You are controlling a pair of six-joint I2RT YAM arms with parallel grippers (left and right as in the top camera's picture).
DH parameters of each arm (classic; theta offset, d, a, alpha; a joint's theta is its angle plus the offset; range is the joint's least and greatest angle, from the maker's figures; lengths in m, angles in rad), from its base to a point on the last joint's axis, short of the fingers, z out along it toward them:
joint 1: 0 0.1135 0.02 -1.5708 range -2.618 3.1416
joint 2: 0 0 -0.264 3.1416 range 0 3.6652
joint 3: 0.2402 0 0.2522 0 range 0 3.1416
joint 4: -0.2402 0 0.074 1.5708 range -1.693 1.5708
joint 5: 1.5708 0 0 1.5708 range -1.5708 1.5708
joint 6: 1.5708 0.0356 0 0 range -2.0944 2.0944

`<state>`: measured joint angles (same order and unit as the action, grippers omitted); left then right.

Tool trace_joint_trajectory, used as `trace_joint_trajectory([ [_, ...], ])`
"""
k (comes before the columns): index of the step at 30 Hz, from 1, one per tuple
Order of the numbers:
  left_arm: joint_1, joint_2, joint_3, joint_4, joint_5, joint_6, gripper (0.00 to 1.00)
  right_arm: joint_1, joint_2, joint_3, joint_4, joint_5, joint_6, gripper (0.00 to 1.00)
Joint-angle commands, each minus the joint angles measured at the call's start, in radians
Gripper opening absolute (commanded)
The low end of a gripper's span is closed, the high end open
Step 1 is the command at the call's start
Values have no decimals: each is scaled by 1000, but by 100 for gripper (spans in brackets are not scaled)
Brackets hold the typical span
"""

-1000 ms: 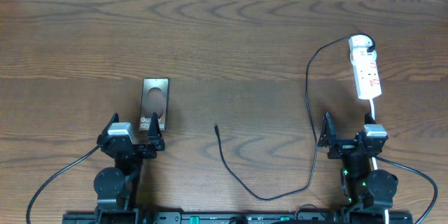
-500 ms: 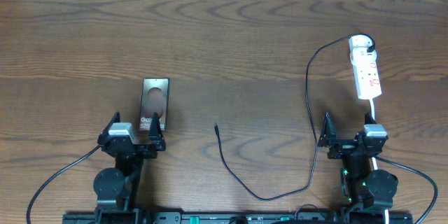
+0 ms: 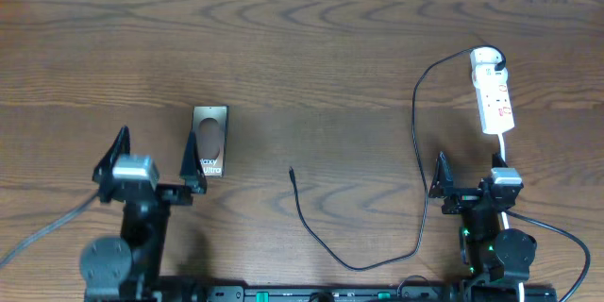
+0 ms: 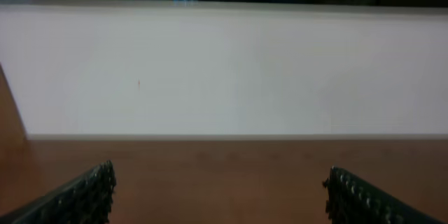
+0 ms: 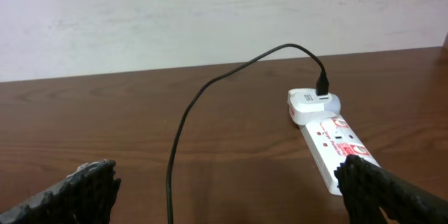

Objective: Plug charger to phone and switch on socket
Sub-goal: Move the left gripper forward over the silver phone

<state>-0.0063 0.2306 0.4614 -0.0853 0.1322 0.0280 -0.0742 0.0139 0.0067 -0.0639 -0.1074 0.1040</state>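
The phone lies flat left of centre, its lettered end nearest me. My left gripper is open and empty just left of the phone's near end; the left wrist view shows mostly white wall, with its two fingertips and bare wood below. The charger cable runs from the adapter on the socket at far right, loops forward, and ends in a tip at centre. My right gripper is open and empty, near of the socket, with the cable just to its left.
A white wall backs the table's far edge. The socket's white cord trails toward the right arm's base. Bare wood lies between the phone and the cable.
My left arm has shifted left and risen, uncovering the phone's near end. The right arm, cable and socket have not moved.
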Motion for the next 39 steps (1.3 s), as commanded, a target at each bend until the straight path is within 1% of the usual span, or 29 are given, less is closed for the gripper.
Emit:
trace_joint_trajectory([
  [1,5,167,170,-115,6,20,94,6,-5,0,-5,0,15,99],
  [7,5,474,463,-418,6,16,94,6,-5,0,-5,0,15,99],
  [15,5,881,847,-759,6,16,94,6,-5,0,-5,0,15,99],
  [18,5,1022,974,-884,6,11,94,6,-5,0,-5,0,15,99],
  [23,10,1209,1122,-1045,7,-23,94,6,-5,0,-5,0,15,99],
  [29,24,1348,1147,-1108,6,-25,94,6,-5,0,-5,0,15,99],
  [39,24,1450,1146,-1091,6,-25,94,6,-5,0,-5,0,15,99],
])
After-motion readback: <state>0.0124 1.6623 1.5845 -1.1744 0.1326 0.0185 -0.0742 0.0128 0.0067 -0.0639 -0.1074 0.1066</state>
